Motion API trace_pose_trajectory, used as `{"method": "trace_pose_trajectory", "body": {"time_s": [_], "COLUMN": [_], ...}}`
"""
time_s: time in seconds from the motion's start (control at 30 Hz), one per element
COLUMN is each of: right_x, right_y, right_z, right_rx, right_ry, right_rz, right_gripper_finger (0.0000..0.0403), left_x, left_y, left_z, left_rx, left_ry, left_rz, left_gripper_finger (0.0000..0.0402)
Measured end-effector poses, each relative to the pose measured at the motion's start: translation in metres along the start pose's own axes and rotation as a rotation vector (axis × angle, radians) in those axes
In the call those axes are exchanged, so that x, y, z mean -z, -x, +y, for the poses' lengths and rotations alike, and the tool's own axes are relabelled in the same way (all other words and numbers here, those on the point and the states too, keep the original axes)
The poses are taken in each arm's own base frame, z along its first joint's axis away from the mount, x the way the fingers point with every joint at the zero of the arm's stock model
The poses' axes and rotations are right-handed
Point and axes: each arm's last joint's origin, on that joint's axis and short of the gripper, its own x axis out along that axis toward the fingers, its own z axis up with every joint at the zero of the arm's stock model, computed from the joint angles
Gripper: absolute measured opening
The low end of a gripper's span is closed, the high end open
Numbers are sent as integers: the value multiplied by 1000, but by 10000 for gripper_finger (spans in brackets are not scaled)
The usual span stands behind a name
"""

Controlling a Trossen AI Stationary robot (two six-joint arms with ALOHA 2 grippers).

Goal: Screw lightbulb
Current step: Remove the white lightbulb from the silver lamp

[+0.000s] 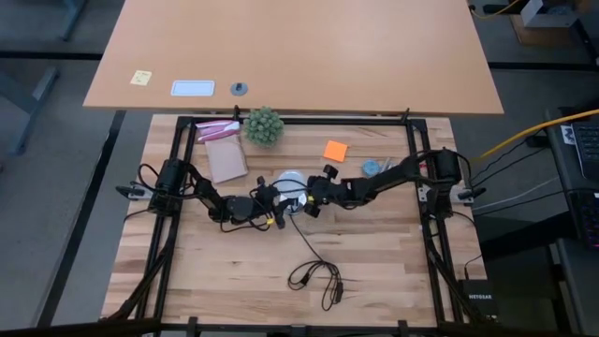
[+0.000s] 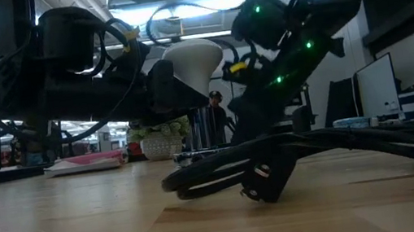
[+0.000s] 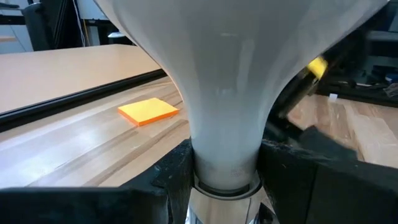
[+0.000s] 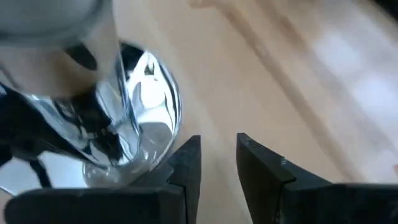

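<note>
1. Frosted white glass marks the one globe-shaped lightbulb [image 3: 224, 93], clamped at its narrow neck between the two dark fingers [image 3: 168, 180] of the left end effector [image 1: 273, 199] and held above the worktop [image 1: 374, 271].
2. The right end effector [image 4: 217, 162] sits just beside the left one, its two fingers a narrow gap apart with bare wood showing between them; nothing is seen in its grip.
3. One shiny silver round socket [image 4: 134, 118] lies right next to the right end effector's fingers, under the bulb's metal end.
4. One thin black cord [image 1: 314, 271] trails from the end effectors toward the near edge and coils there.
5. Beyond the end effectors: one spiky green ball plant [image 1: 263, 125], one orange sticky-note pad [image 1: 335, 150], one brown flat card [image 1: 226, 159] with one pink packet [image 1: 216, 129] touching it.
6. The worktop is pale planked wood inside a black frame; a second, smooth tan table [image 1: 290, 47] stands behind it.
7. The low view shows bright ceiling lights, monitors and a person [image 2: 216, 119] standing far off.
</note>
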Motion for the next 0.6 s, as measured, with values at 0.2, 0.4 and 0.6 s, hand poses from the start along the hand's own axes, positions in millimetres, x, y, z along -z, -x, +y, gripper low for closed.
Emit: {"method": "trace_pose_trajectory", "body": {"time_s": [0.2, 0.4, 0.6], "right_x": [11, 15, 19], "right_y": [-4, 5, 16], "right_z": [10, 28, 49], "right_rx": [-34, -59, -123], "right_ry": [15, 29, 16], "right_rz": [46, 34, 18], "right_gripper_finger": [101, 101, 101], "left_x": [0, 0, -1], "left_y": [0, 0, 0], "left_z": [0, -1, 0], "left_rx": [2, 3, -9], "left_ry": [-1, 0, 4], "left_rz": [1, -1, -7], "left_gripper_finger": [153, 153, 153]}}
